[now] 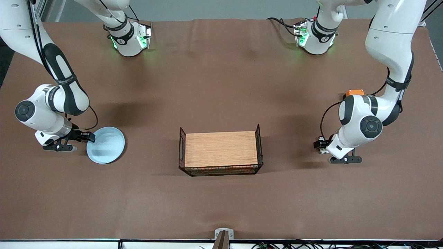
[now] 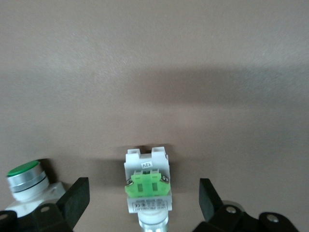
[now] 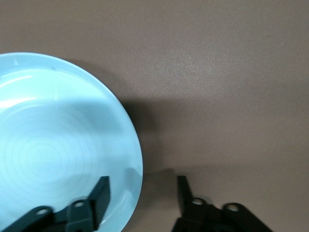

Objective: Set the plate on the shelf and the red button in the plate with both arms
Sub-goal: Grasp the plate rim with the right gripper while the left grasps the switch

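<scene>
The pale light-blue plate (image 1: 105, 145) lies on the table toward the right arm's end. My right gripper (image 1: 59, 148) hangs low at its outer edge. In the right wrist view the plate (image 3: 53, 150) fills one side and my right gripper (image 3: 142, 198) is open, one finger over the plate's inside, the other over bare table. The red button (image 2: 147, 186), a white piece with a green patch, lies between the open fingers of my left gripper (image 2: 144, 195); its red tip does not show. In the front view my left gripper (image 1: 346, 159) hides part of it.
A black wire basket (image 1: 181, 152) with a wooden board on top stands mid-table. An orange box (image 1: 353, 92) peeks out by the left arm's elbow. A similar white switch piece with a green round cap (image 2: 23, 180) lies close beside my left gripper.
</scene>
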Available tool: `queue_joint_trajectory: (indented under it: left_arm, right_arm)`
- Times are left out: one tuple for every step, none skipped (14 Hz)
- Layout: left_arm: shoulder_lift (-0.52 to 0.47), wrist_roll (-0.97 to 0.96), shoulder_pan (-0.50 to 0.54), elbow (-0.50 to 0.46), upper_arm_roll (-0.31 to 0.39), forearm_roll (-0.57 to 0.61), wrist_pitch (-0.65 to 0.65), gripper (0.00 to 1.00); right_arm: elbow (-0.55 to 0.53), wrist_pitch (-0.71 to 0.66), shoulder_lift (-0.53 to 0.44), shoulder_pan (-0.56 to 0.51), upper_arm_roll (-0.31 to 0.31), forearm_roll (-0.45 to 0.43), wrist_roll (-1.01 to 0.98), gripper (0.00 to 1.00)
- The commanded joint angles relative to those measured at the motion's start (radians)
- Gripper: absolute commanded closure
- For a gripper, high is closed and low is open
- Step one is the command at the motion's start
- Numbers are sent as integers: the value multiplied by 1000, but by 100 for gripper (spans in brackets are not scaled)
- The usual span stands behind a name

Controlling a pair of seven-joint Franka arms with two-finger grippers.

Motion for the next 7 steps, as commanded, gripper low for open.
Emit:
queue_joint_trajectory:
  left_arm:
    - [16, 17, 10, 10, -6, 20, 13, 0]
    - [20, 18, 9, 10, -6, 20, 15, 0]
    - [23, 17, 9, 10, -6, 20, 13, 0]
    - [33, 17, 9, 10, -6, 20, 15, 0]
    - [34, 17, 9, 10, -6, 20, 15, 0]
    - [36, 17, 10, 10, -6, 20, 15, 0]
    - [36, 17, 10, 10, -6, 20, 15, 4]
  right_arm:
    - [14, 4, 20, -6, 7, -9, -9, 51]
    - [18, 4, 25, -4, 7, -9, -9, 53]
    - [21, 4, 29, -4, 7, -9, -9, 56]
    - [23, 4, 37, -4, 7, -9, -9, 57]
    - [31, 4, 41, -3, 7, -9, -9, 58]
    - [32, 4, 43, 0, 7, -9, -9, 62]
    - [32, 4, 43, 2, 7, -9, -9, 66]
